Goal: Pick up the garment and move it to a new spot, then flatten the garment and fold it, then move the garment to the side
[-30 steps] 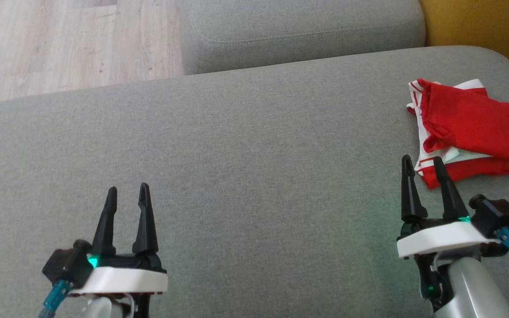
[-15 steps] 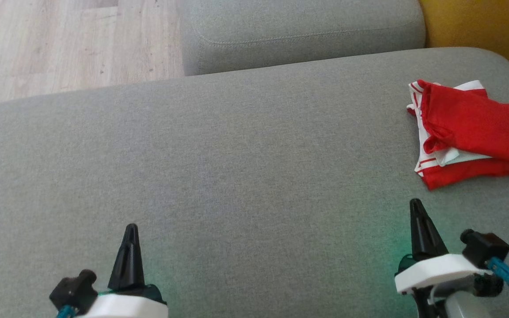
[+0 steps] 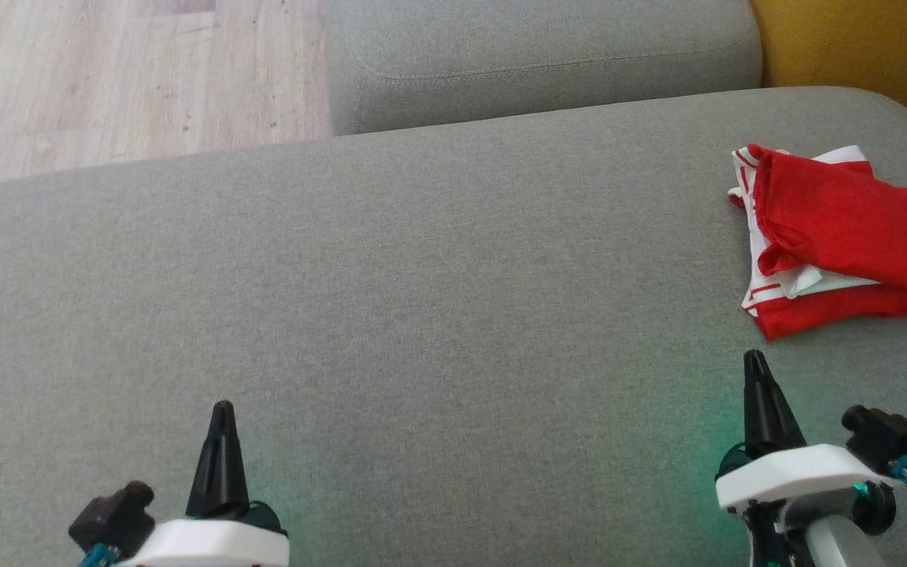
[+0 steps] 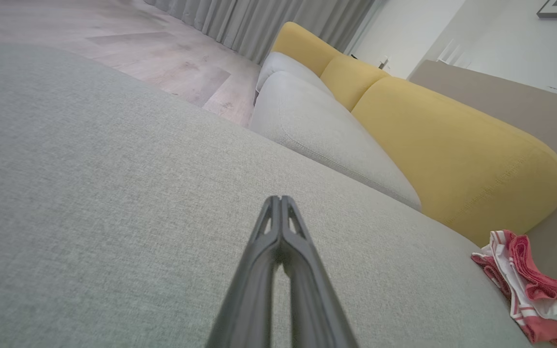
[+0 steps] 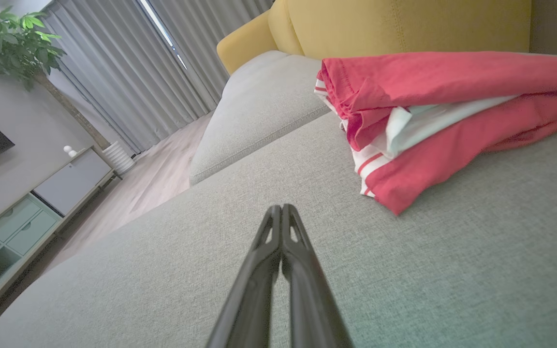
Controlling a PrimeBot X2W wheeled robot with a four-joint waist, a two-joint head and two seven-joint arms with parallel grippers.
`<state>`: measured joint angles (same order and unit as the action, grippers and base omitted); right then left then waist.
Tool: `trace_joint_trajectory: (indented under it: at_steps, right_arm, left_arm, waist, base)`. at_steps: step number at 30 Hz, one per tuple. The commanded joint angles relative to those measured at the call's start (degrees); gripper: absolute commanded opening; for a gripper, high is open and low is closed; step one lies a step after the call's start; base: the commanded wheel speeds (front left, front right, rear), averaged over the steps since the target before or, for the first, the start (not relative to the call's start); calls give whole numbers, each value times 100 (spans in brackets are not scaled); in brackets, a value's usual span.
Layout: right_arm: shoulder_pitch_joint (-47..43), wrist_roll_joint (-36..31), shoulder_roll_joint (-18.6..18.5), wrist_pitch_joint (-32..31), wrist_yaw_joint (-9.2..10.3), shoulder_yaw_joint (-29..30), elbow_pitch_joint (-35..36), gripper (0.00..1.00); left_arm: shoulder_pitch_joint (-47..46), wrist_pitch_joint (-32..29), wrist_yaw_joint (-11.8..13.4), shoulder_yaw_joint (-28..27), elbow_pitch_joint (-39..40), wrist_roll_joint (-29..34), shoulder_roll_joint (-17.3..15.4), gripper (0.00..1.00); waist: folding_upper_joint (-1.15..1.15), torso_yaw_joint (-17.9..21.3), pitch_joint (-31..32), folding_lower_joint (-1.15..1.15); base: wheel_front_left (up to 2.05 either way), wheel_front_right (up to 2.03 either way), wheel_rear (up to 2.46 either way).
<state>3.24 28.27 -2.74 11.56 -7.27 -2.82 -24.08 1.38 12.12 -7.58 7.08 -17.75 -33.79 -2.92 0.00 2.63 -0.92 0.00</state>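
Note:
The garment [image 3: 839, 236] is red with white striped trim and lies folded in a loose stack at the far right of the grey cushion [image 3: 422, 299]. From the left wrist the garment [image 4: 530, 290] is at the lower right; the right wrist view has the garment [image 5: 443, 116] close, ahead and to the right. My right gripper [image 3: 754, 364] is shut and empty, a short way in front of the garment's near corner. My left gripper [image 3: 222, 411] is shut and empty over bare cushion at the lower left. Both wrist views show fingers pressed together: left gripper [image 4: 281, 199], right gripper [image 5: 281, 208].
A second grey cushion [image 3: 540, 55] lies beyond the first, with wooden floor [image 3: 107, 71] to its left. A yellow backrest [image 4: 443, 145] runs behind the cushions at the right. The right wrist view takes in curtains, a plant [image 5: 12, 43] and a low cabinet [image 5: 41, 203].
Both grippers went from open to shut and drew back toward the bottom of the head view. The garment has stayed where it was.

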Motion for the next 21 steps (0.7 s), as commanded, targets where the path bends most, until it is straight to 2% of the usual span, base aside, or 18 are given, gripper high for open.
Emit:
trace_joint_trajectory:
  at_steps: [1, 21]
  right_arm:
    - [277, 201, -31, -37, -4, 50, 222, 0]
    - [278, 1336, -43, -340, -8, 189, 365, 0]
  left_arm:
    - [-288, -29, 2, -124, 194, -174, -40, 0]
    - [-369, -318, 3, -296, 232, -1240, -70, 0]
  waist:
    - [0, -5, 1, 0]
    - [0, -52, 14, 0]
  base:
    - [0, 0, 0]
    - [0, 0, 0]
